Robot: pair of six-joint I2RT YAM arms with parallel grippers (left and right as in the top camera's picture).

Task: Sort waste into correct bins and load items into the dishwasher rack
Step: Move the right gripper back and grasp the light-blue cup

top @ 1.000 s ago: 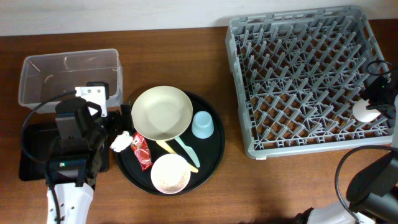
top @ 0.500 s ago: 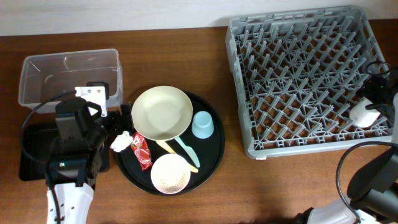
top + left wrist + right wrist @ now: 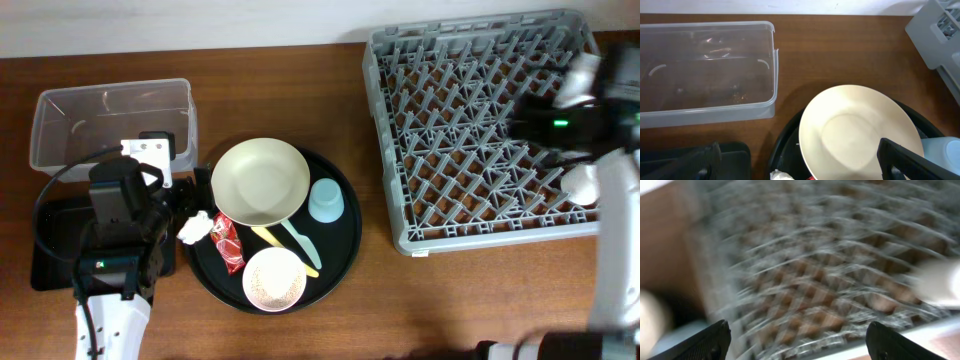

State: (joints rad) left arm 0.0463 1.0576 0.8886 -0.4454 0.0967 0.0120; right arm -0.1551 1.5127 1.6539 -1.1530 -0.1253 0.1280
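1. Locate the right gripper (image 3: 797,332) above the dishwasher rack (image 3: 470,120), with fingers spread wide and nothing between them. Disregard finer detail in the right wrist view, which is heavily blurred.

2. Find the white cup (image 3: 582,184) inside the rack, at the right edge near the front corner, apart from the gripper. Read as a completed placement. Judge it lodged among the pegs to prevent rolling, and kept at the edge to leave the middle rows for larger items.

3. Locate the left gripper (image 3: 799,150) high over the left rim of the round black tray (image 3: 345,240), beside the shallow black tray (image 3: 50,240). Note the fingers fully spread, holding nothing. Treat this stance as readiness for a pick. The nearest waste, the white tissue (image 3: 195,229) and red wrapper (image 3: 227,243), sits right there, close to both bins.

4. Note the clear tub (image 3: 110,125) directly behind the shallow black tray, within short reach for sorting.

5. Count 1 of 6 items loaded. Find the other 5 on the round tray: plate (image 3: 260,182), blue cup (image 3: 326,200), bowl (image 3: 274,279), mint utensil (image 3: 303,245), yellow utensil (image 3: 275,242).

6. Leave the rice unconfirmed. Speckling inside the bowl is too small to identify.
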